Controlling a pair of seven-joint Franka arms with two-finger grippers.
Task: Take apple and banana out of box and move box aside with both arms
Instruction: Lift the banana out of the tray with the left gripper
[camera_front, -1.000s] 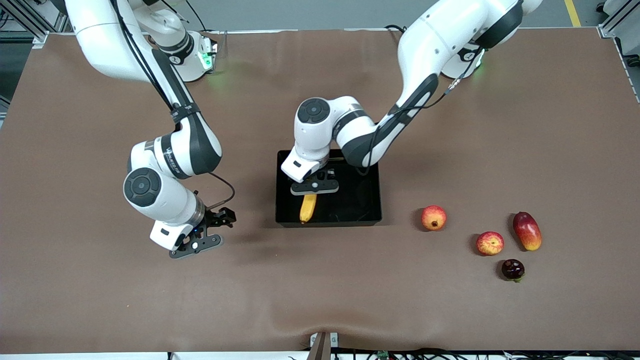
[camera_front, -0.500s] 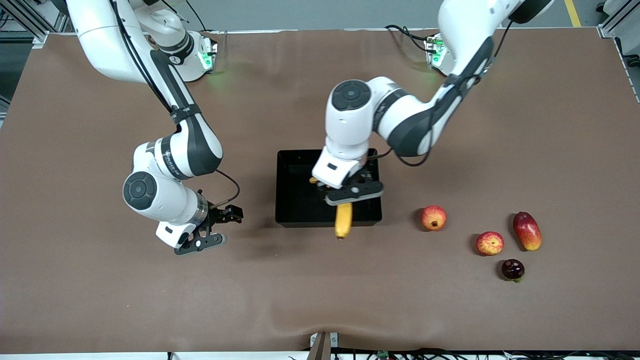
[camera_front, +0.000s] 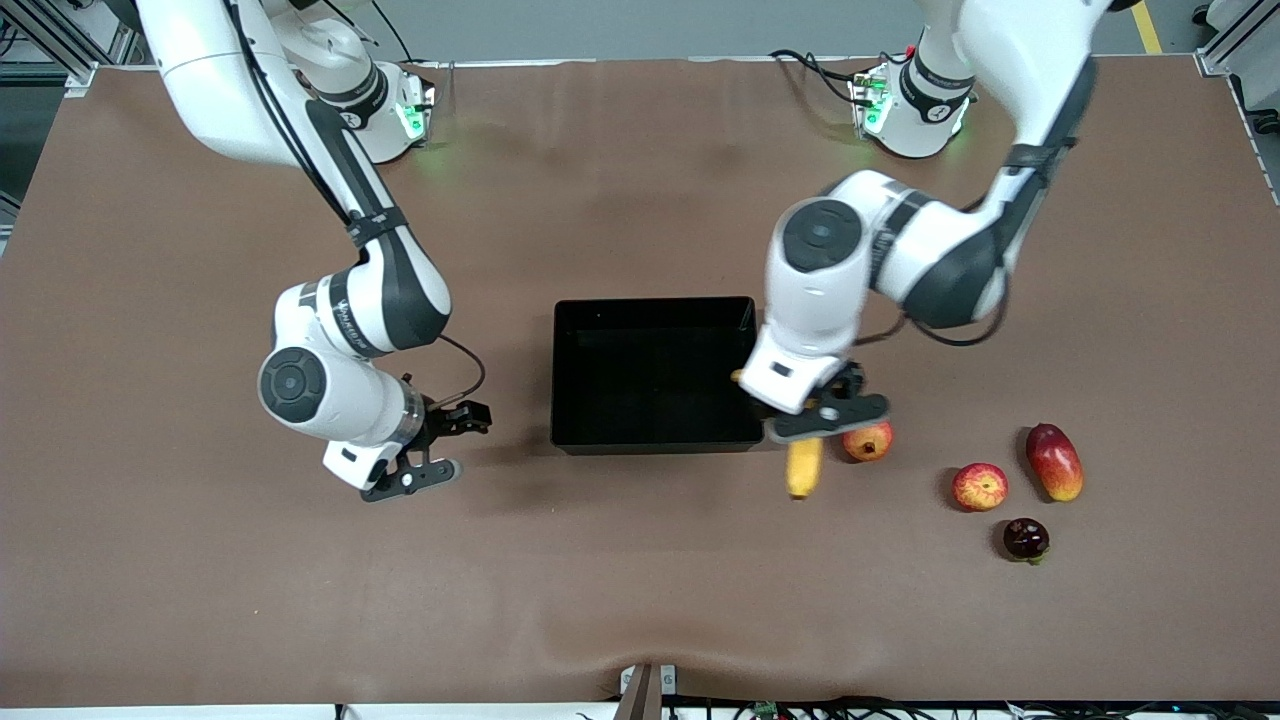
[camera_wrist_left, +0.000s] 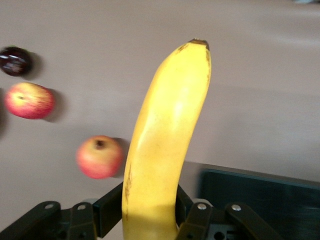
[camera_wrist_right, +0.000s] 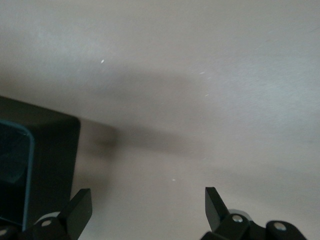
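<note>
The black box (camera_front: 650, 385) sits mid-table with nothing in it. My left gripper (camera_front: 822, 418) is shut on the yellow banana (camera_front: 802, 466) and holds it in the air over the table just off the box's end toward the left arm. In the left wrist view the banana (camera_wrist_left: 167, 140) sticks out from between the fingers of my left gripper (camera_wrist_left: 150, 212). The red-and-yellow apple (camera_front: 980, 487) lies on the table toward the left arm's end and shows in the left wrist view (camera_wrist_left: 29, 100). My right gripper (camera_front: 420, 462) is open and empty, well above the table off the box's other end (camera_wrist_right: 40, 160).
A round red-orange fruit with a dark calyx (camera_front: 867, 439) lies right beside the held banana. A red mango (camera_front: 1054, 461) and a dark purple fruit (camera_front: 1026, 539) lie near the apple. The brown table (camera_front: 640, 580) has a bare stretch near the front camera.
My left gripper has carried the banana from inside the box out past its wall toward the left arm's end. My right gripper has shifted slightly toward the box.
</note>
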